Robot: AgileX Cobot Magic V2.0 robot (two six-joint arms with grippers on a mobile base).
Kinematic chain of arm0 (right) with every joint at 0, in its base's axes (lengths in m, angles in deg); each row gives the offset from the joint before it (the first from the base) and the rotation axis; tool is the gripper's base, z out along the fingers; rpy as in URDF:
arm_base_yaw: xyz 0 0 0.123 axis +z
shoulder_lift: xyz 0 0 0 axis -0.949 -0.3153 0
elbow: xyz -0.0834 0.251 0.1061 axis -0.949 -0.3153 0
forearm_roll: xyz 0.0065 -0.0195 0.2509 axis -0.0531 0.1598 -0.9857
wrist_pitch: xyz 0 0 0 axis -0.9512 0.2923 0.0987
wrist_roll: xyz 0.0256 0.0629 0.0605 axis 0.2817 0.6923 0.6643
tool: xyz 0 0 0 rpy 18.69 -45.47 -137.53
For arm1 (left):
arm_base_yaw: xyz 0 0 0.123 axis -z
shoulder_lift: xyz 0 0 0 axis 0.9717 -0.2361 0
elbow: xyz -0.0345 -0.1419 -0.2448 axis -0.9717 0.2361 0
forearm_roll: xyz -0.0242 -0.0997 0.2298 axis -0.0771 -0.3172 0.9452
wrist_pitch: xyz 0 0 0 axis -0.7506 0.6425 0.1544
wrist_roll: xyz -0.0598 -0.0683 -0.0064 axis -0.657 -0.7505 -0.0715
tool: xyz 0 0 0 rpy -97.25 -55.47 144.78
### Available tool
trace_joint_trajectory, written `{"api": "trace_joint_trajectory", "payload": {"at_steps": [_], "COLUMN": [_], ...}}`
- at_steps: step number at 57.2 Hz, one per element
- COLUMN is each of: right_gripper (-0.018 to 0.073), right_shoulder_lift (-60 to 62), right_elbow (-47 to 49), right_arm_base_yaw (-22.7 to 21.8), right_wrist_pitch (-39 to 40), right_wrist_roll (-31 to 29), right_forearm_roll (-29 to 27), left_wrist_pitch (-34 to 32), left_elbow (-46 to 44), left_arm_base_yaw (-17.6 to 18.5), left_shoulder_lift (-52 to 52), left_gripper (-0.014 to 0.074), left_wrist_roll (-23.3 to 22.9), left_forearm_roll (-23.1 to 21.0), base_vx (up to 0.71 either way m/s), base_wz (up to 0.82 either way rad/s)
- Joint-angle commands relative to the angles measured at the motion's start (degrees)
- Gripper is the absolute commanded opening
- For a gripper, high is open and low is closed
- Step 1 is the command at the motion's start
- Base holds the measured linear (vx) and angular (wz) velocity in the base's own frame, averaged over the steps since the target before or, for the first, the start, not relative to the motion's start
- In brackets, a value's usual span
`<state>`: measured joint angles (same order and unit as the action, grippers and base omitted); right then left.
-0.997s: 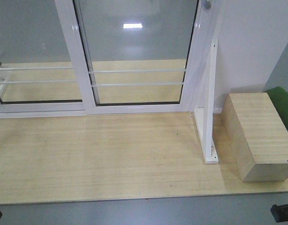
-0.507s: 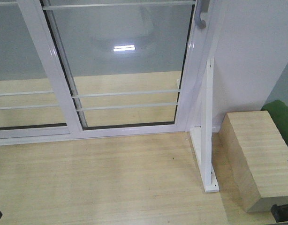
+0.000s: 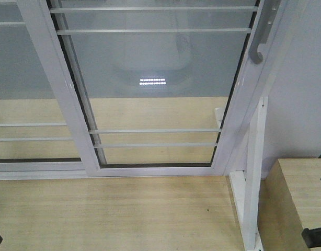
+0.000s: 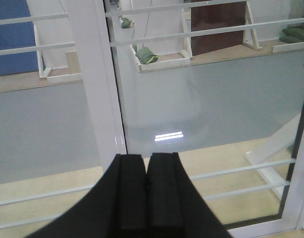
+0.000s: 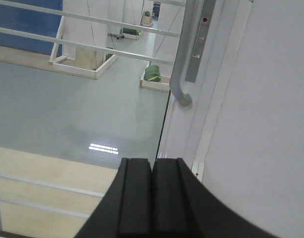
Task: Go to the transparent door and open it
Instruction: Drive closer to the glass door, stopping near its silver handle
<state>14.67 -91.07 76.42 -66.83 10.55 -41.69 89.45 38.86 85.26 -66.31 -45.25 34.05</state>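
Note:
The transparent door (image 3: 160,94) is a clear glass panel in a white frame with thin white bars across it, filling the middle of the front view. Its curved silver-grey pull handle (image 3: 261,39) is at the top right, on the edge stile; it also shows in the right wrist view (image 5: 181,59). My right gripper (image 5: 152,166) is shut and empty, below and short of the handle. My left gripper (image 4: 146,161) is shut and empty, facing the door's left stile (image 4: 95,84). The door is closed against the right jamb.
A second white-framed glass panel (image 3: 24,94) without a handle stands to the left. A white post with braces (image 3: 252,172) stands at the right by the white wall (image 3: 307,94). A wooden box (image 3: 299,198) sits at the bottom right on the wooden floor (image 3: 124,214).
The whole view has moved closer to the door and shifted left: the door and handle now appear larger and lower, and the post and wooden box have slid toward the right edge.

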Motion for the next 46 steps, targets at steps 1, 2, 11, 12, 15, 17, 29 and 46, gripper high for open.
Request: {"api": "trace_joint_trajectory", "payload": {"at_steps": [1, 2, 11, 12, 15, 17, 29, 46], "right_gripper": [-0.0001, -0.0001, -0.0001, -0.0001, -0.0001, -0.0001, -0.0001, -0.0001], "right_shoulder_lift": [0.86, 0.86, 0.86, 0.86, 0.86, 0.86, 0.86, 0.86], "right_elbow": [-0.27, -0.27, -0.27, -0.27, -0.27, -0.27, -0.27, -0.27], "right_arm_base_yaw": [-0.31, -0.31, -0.31, -0.31, -0.31, -0.31, -0.31, -0.31], "right_wrist_pitch": [4.93, 4.93, 4.93, 4.93, 4.93, 4.93, 4.93, 4.93], "right_wrist_roll": [-0.04, -0.04, -0.04, -0.04, -0.04, -0.04, -0.04, -0.04], "right_forearm_roll": [0.12, 0.12, 0.12, 0.12, 0.12, 0.12, 0.12, 0.12], "left_wrist_pitch": [-4.92, -4.92, -4.92, -4.92, -4.92, -4.92, -4.92, -4.92], "left_elbow": [0.65, 0.65, 0.65, 0.65, 0.65, 0.65, 0.65, 0.65], "left_arm_base_yaw": [0.3, 0.3, 0.3, 0.3, 0.3, 0.3, 0.3, 0.3], "left_shoulder_lift": [0.81, 0.81, 0.81, 0.81, 0.81, 0.81, 0.81, 0.81], "left_gripper": [0.0003, 0.0003, 0.0003, 0.0003, 0.0003, 0.0003, 0.0003, 0.0003], "left_wrist_roll": [-0.35, -0.35, -0.35, -0.35, -0.35, -0.35, -0.35, -0.35], "left_forearm_roll": [-0.15, -0.15, -0.15, -0.15, -0.15, -0.15, -0.15, -0.15], "base_vx": [0.22, 0.22, 0.18, 0.14, 0.13, 0.12, 0.09, 0.07], "base_wz": [0.07, 0.07, 0.03, 0.01, -0.01, -0.01, -0.03, -0.03]}}
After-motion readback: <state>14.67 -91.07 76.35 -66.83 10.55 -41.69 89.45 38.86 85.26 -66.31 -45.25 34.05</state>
